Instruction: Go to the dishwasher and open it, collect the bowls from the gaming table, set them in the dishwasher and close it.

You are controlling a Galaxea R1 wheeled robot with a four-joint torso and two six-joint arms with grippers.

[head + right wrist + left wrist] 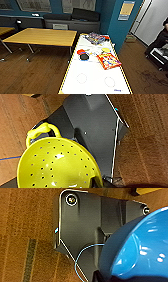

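Where the bowls lie: an orange-red bowl [80, 52] and a black bowl [84, 57] are seen on the gaming table [95, 80], about mid-length, near its left edge.
Bowl to bowl: the orange-red one sits at 11 o'clock of the black one, just beside it or touching; which cannot be told.
Blue bowl [140, 248]: shown large and close in the left wrist view, hollow side to the camera, with wooden floor [25, 225] behind it.
Axis: none is offered by the round bowls; whether their mouths face up cannot be made out. The table's long axis runs from 6 to 12 o'clock in the head view.
Direction for a reach: the pair lies at 12 o'clock from the robot, a shade toward 11, so the left arm is judged the nearer.
Grip, left arm: holds the blue bowl.
Grip, right arm: cannot be told; a yellow colander [57, 164] is seen close in the right wrist view.
Neighbours: a red game box [108, 60] lies at 3 o'clock of the black bowl, a colourful box [95, 38] at 1 o'clock.
Surroundings: a yellow-topped table [42, 36] stands at 10 o'clock, a person [162, 37] at 2 o'clock.
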